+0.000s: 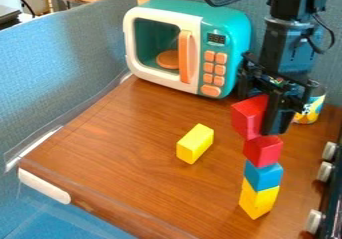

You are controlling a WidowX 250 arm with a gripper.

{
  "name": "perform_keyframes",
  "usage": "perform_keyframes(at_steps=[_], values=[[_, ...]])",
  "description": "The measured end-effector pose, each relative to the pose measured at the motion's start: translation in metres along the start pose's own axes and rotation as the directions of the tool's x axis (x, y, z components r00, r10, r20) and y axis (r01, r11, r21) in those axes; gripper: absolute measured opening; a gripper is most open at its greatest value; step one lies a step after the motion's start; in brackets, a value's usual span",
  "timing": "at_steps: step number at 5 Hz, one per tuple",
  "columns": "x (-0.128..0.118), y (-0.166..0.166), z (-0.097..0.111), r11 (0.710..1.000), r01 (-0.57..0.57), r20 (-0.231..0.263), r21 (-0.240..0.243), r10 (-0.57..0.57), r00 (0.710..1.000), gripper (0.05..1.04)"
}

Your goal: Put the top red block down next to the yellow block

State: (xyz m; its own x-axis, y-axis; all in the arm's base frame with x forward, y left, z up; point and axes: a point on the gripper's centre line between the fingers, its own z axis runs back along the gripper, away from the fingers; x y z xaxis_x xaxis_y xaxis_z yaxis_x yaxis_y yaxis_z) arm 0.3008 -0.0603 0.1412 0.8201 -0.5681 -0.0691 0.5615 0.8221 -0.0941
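Observation:
The black gripper (260, 105) hangs over the right side of the table, at the top red block (248, 117), covering part of its right side. Whether it grips the block cannot be told. This block sits a little left of the lower red block (263, 150) and looks slightly tilted; whether the two touch is unclear. Under the lower red block come a blue block (264, 175) and a yellow block (258, 199) at the bottom of the stack. A separate yellow block (195, 143) lies on the wooden table (127, 153), left of the stack.
A teal and white toy microwave (187, 48) stands at the back. Behind the gripper, to the right, is a colourful can (310, 108). White knobs (324, 172) line the right edge, and a grey-blue partition (67, 73) borders the left side.

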Motion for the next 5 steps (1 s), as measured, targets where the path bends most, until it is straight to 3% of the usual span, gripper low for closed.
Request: perform_keyframes(at_steps=[1,2,3,4,5], values=[[-0.001,0.000,0.007,1.000,-0.004,0.020,0.014,0.004,1.000,0.611],[0.000,0.023,0.025,0.991,-0.124,0.080,0.043,0.120,0.990,0.611],[-0.007,0.061,0.027,0.960,-0.280,0.087,0.004,0.279,0.956,0.611],[-0.014,0.084,0.017,0.926,-0.376,0.060,-0.017,0.376,0.925,0.611],[-0.015,0.092,-0.001,0.912,-0.411,0.000,-0.010,0.411,0.912,0.611]])
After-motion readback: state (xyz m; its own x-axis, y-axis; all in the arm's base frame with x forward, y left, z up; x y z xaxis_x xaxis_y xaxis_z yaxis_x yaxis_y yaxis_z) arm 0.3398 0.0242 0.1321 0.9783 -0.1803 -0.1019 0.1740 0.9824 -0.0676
